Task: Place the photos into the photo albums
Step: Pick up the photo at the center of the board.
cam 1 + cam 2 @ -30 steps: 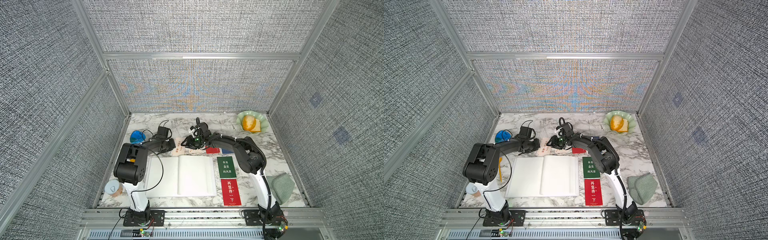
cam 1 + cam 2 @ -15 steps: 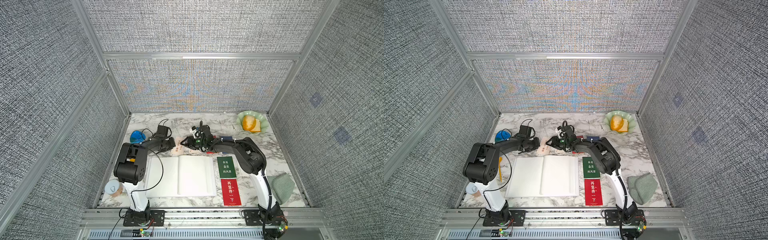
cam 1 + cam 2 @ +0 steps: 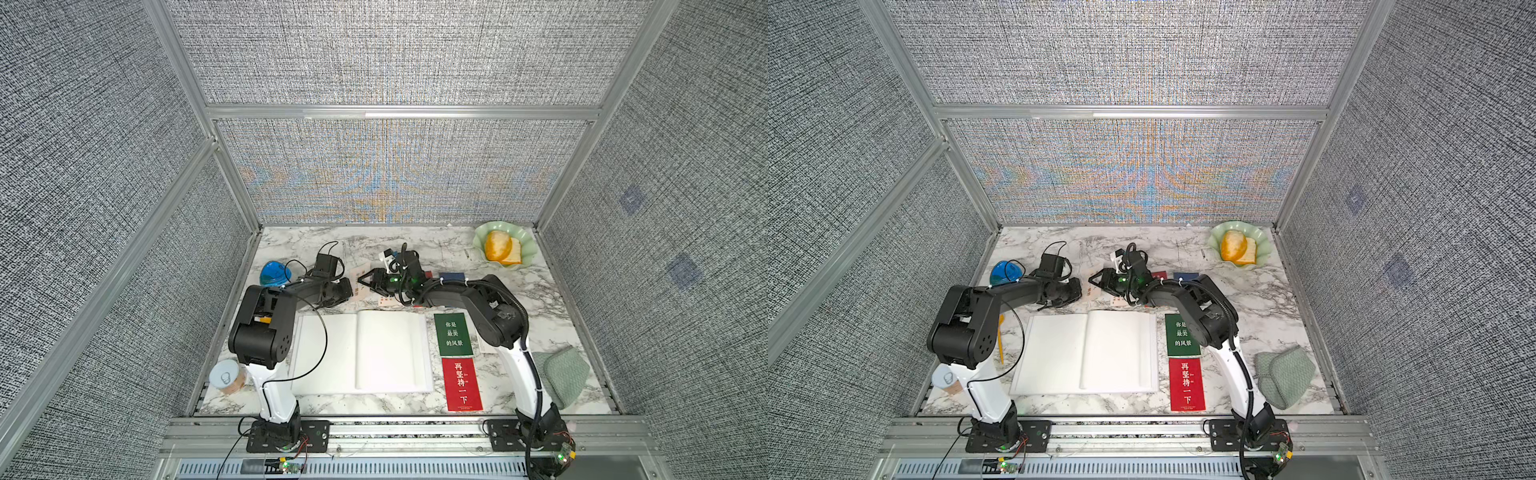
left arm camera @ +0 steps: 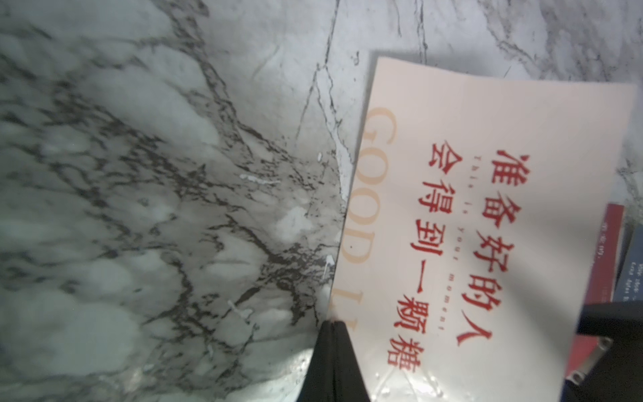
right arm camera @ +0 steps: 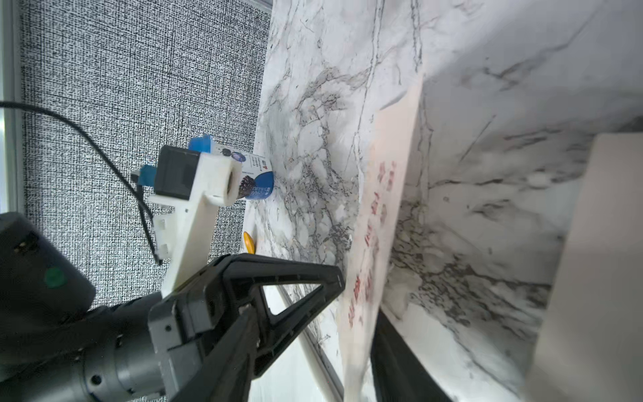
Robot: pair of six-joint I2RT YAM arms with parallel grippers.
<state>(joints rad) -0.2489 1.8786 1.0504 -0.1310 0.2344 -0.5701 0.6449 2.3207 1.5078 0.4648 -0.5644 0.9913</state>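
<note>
The white photo album [image 3: 361, 353] [image 3: 1088, 353] lies open at the table's front. Of the photos, a cream card with red characters [image 3: 360, 271] [image 4: 487, 209] lies behind it, between both grippers. My left gripper [image 3: 348, 291] [image 4: 334, 325] is shut, its tips holding that card's edge. My right gripper [image 3: 365, 282] [image 5: 316, 313] is open, a jaw on each side of the card [image 5: 382, 209], which looks tilted there. A second cream card [image 3: 388, 302], a red one [image 3: 428, 274] and a blue one [image 3: 451, 276] lie nearby. A green card [image 3: 455, 334] and a red card [image 3: 463, 384] lie right of the album.
A green bowl with food [image 3: 503, 249] stands at the back right. A folded green cloth [image 3: 561, 376] is at the front right, a can [image 3: 227, 376] at the front left, a blue object [image 3: 274, 272] at the back left. Padded walls enclose the table.
My right gripper has risen a little and shifted slightly, and its jaws have widened. The left arm has stayed put.
</note>
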